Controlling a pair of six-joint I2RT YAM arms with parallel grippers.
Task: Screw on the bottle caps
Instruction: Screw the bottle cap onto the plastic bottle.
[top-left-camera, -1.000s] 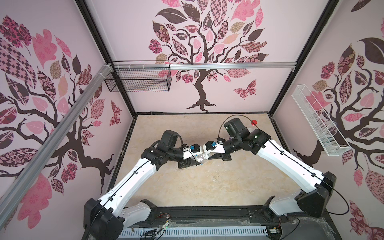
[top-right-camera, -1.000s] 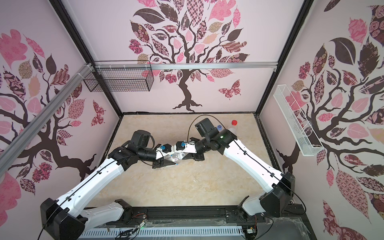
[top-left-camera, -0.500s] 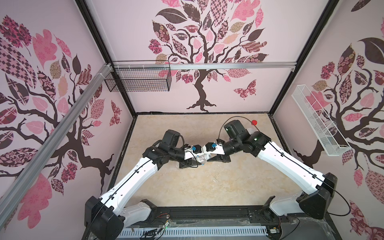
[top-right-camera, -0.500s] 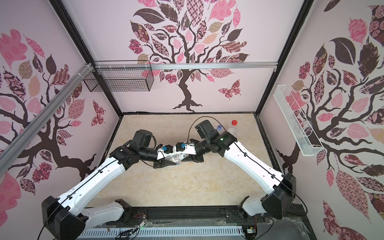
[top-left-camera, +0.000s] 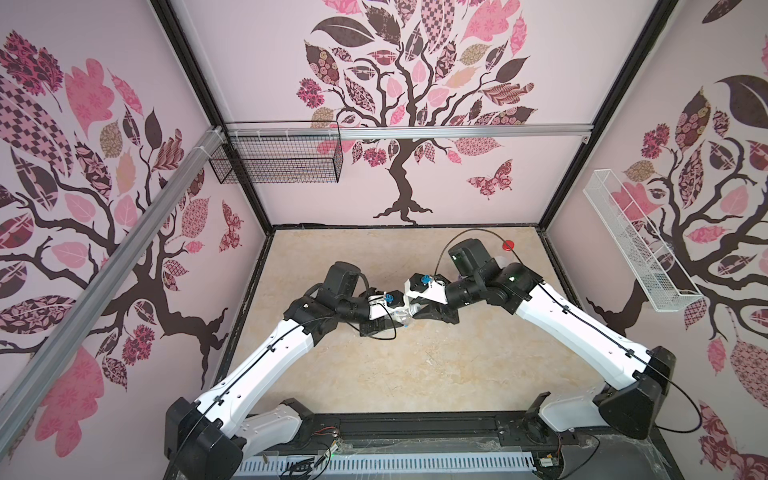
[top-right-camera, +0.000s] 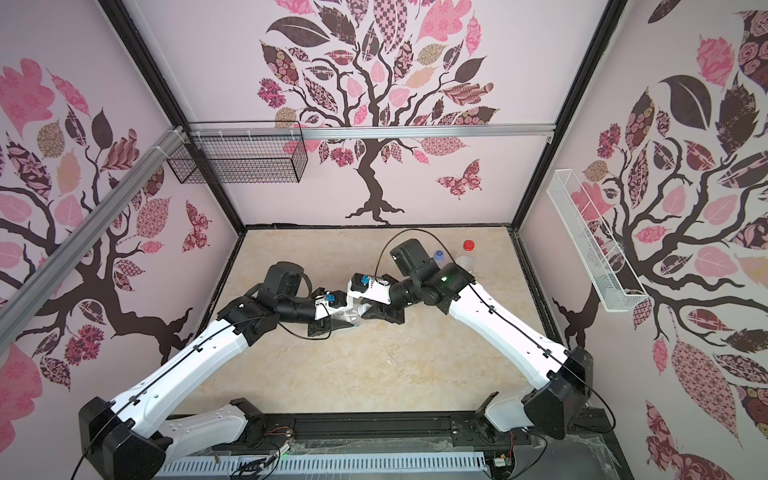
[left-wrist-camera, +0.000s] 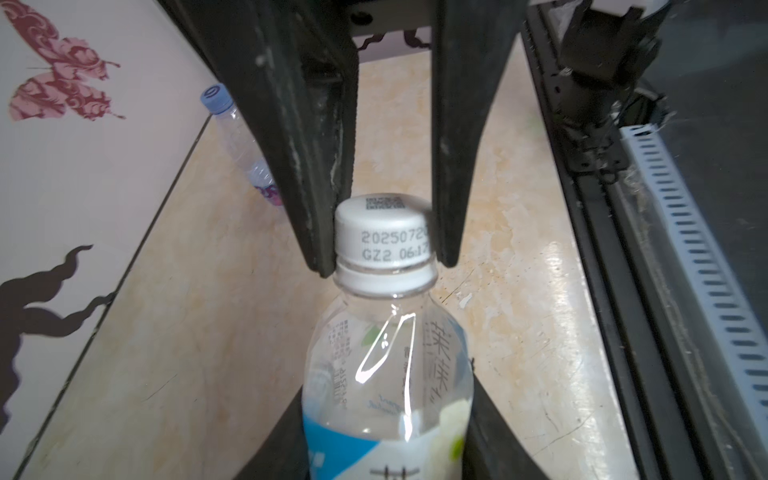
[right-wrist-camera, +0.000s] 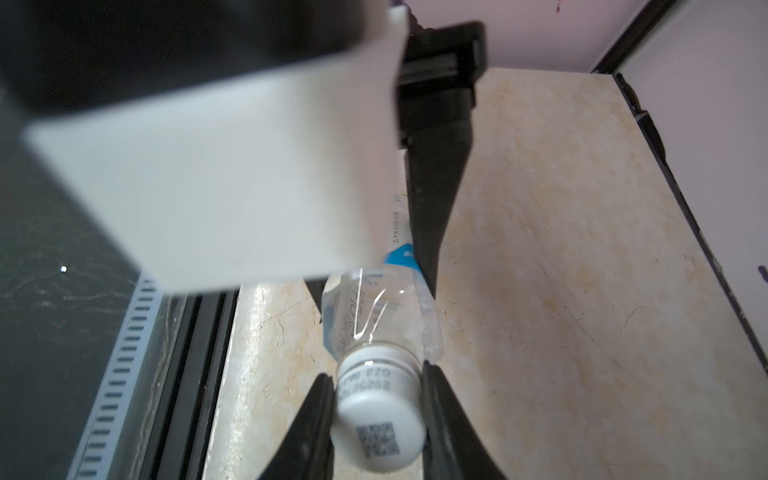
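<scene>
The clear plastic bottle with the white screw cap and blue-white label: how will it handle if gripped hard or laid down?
The clear plastic bottle shows no liquid, so it is probably light. Its thin glossy wall may dent or slip under tight jaws. Its round body would likely roll if laid flat.

white cap (left-wrist-camera: 384, 232) seated on clear blue-labelled bottle (left-wrist-camera: 386, 374), blue-capped bottle (top-right-camera: 439, 258) and red-capped bottle (top-right-camera: 466, 254) upright at back

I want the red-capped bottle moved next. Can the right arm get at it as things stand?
Probably not yet: the right gripper is shut on the white cap of the bottle the left gripper holds. The red-capped bottle stands uncovered behind that arm, so once freed it looks reachable.
</scene>
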